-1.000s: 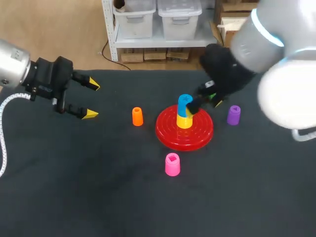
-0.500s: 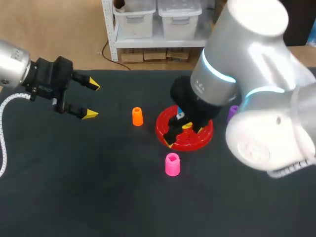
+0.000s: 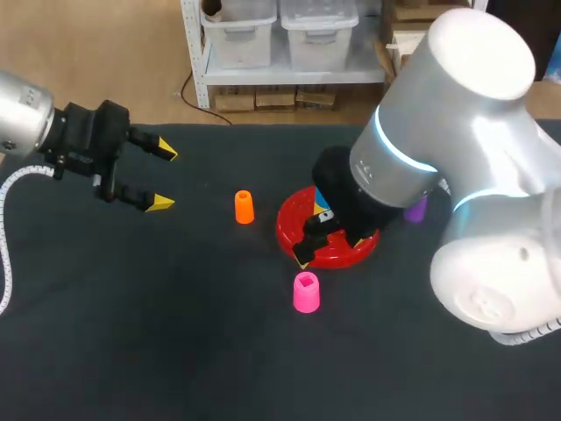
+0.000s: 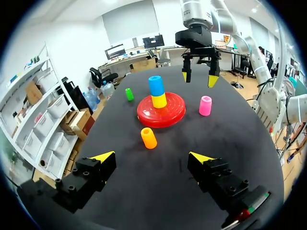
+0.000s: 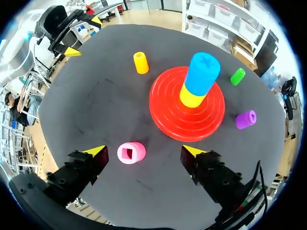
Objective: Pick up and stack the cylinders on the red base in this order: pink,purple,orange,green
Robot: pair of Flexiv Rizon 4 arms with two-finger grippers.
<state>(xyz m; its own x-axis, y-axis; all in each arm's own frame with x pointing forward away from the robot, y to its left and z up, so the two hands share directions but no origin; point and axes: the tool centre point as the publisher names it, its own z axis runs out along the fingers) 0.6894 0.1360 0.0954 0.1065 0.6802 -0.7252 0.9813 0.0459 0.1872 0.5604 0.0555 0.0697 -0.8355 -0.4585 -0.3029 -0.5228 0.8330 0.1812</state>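
Right gripper [image 5: 144,150] hangs, fingers spread, aimed at the pink cylinder [image 5: 131,153] at six o'clock from the red base [image 5: 165,112], likely lining up the first pick; left gripper [image 4: 152,156] waits, fingers apart.

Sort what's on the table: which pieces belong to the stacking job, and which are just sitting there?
Part of the job: red base, pink cylinder, purple cylinder, orange cylinder, green cylinder.

Not in the listed order: blue cylinder on top of yellow cylinder, both standing on the base.
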